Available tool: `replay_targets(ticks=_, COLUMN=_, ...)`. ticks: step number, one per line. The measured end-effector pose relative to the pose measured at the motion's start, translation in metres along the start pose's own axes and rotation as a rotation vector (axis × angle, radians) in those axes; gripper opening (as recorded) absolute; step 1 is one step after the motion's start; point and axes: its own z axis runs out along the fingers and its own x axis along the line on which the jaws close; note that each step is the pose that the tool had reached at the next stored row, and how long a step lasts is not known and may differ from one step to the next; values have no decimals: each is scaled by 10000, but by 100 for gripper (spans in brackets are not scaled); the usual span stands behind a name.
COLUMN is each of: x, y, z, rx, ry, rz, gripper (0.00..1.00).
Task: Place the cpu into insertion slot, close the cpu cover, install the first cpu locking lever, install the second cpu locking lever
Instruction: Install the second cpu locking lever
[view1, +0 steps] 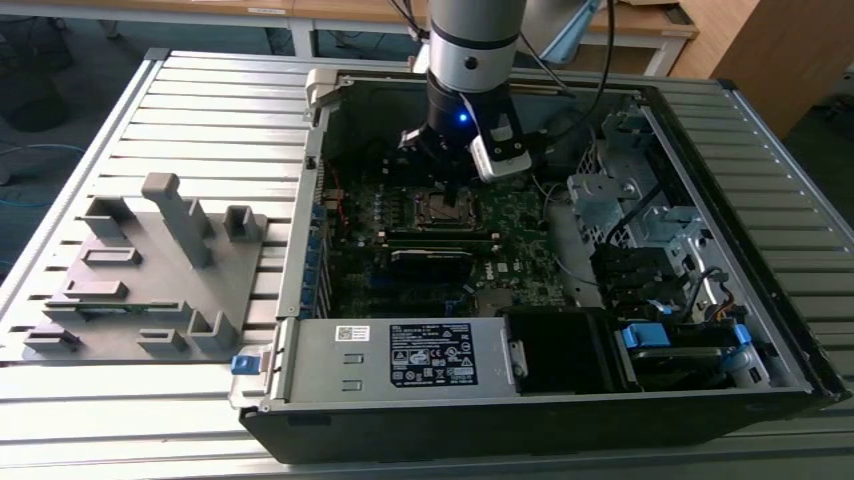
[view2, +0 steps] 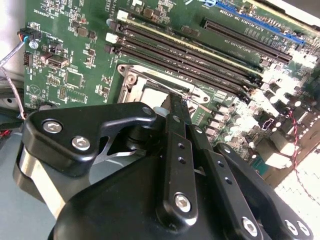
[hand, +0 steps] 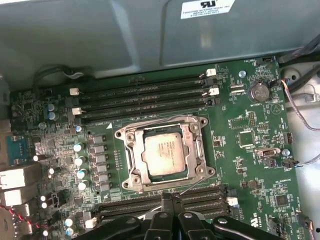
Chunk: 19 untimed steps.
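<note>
- Ribbed grey metal is forming the counter (view1: 200, 110), with wooden furniture and a floor lying behind it in the exterior view.
- An open computer case (view1: 534, 410) is lying flat on that counter, its green motherboard (view1: 514, 270) facing up; a grey moulded fixture (view1: 147, 270) is sitting well apart from it, toward the exterior view's left.
- The arm (view1: 470, 50) is reaching down into the case, and its claw (view1: 447, 172) is hanging just above the socket area.
- The cpu (hand: 165, 155) is lying flat in the insertion slot (hand: 131, 172), its dull metal top facing up (being square, it has no long axis to speak of).
- The cpu cover (hand: 197, 150) is lying closed around it, framing the chip through its window, with one thin wire lever (hand: 197, 182) running along the frame's edge and the other slanting up away from it.
- In the first wrist view the chip and frame are showing whole, between two banks of long black memory slots (hand: 145, 95).
- In the second wrist view the claw's black linkage (view2: 175, 160) is hiding most of the socket.
- The claw's fingers (hand: 170, 202) are pressed together, tips just beside the socket's edge near a lever; whether they are pinching it I cannot tell.
</note>
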Motion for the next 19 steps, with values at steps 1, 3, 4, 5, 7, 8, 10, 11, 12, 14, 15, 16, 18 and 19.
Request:
replay_targets(ticks=1, x=0, y=-1, z=6, rx=18, ry=-1, rz=-29, gripper=11)
replay_targets(ticks=3, x=0, y=-2, z=22, rx=55, ry=-6, rz=-93, gripper=11)
replay_targets(ticks=4, x=0, y=-2, z=30, rx=70, ry=-7, rz=-120, gripper=11)
replay_targets(ticks=5, x=0, y=-4, z=38, rx=86, ry=-8, rz=-145, gripper=11)
replay_targets(ticks=7, x=0, y=-6, z=58, rx=101, ry=-11, rz=-184, gripper=11)
replay_targets(ticks=8, x=2, y=-8, z=67, rx=105, ry=-11, rz=-193, gripper=11)
replay_targets(ticks=10, x=17, y=-12, z=85, rx=110, ry=-12, rz=-198, gripper=11)
replay_targets(ticks=11, x=28, y=-16, z=93, rx=113, ry=-12, rz=-199, gripper=11)
replay_targets(ticks=12, x=39, y=-20, z=98, rx=120, ry=-12, rz=-199, gripper=11)
replay_targets(ticks=14, x=53, y=-27, z=103, rx=140, ry=-16, rz=-200, gripper=11)
replay_targets(ticks=15, x=57, y=-29, z=106, rx=148, ry=-18, rz=-202, gripper=11)
replay_targets(ticks=16, x=62, y=-31, z=109, rx=155, ry=-20, rz=-203, gripper=11)
replay_targets(ticks=18, x=70, y=-34, z=122, rx=157, ry=-22, rz=-221, gripper=11)
replay_targets(ticks=19, x=75, y=-36, z=129, rx=161, ry=-21, rz=-249, gripper=11)
